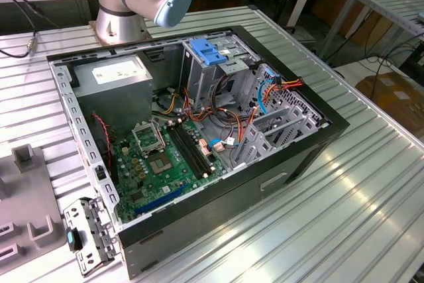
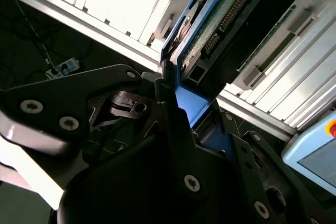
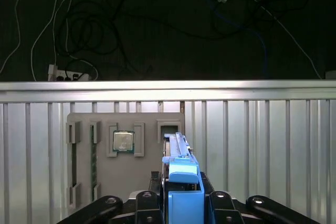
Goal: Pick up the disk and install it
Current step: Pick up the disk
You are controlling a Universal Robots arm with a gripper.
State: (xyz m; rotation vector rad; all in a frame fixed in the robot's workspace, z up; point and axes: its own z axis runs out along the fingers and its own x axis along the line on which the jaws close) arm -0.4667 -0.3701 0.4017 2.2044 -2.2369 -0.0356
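The disk point(image 3: 181, 166) stands on edge with its blue side rail toward the camera, over the grey parts tray point(image 3: 121, 177) and close to an open slot point(image 3: 169, 127). In the second wrist view the disk point(image 2: 220, 19) shows its green circuit-board side and a blue rail. My gripper point(image 3: 184, 198) is shut on the disk, one black finger point(image 2: 169, 103) against each blue side in both wrist views. I cannot tell whether the disk still touches the tray. The open computer case point(image 1: 311, 157) lies in the exterior view with a blue bracket point(image 1: 209, 51) on its drive bay.
The tray also holds a processor chip point(image 3: 123, 141) and a memory stick point(image 3: 94, 156). Beyond the slatted table's edge point(image 3: 168, 85) cables lie on a dark floor. Inside the case sit a grey power supply point(image 1: 112, 77), the motherboard point(image 1: 159, 157) and loose cables. The arm's base point(image 1: 126, 4) stands behind the case.
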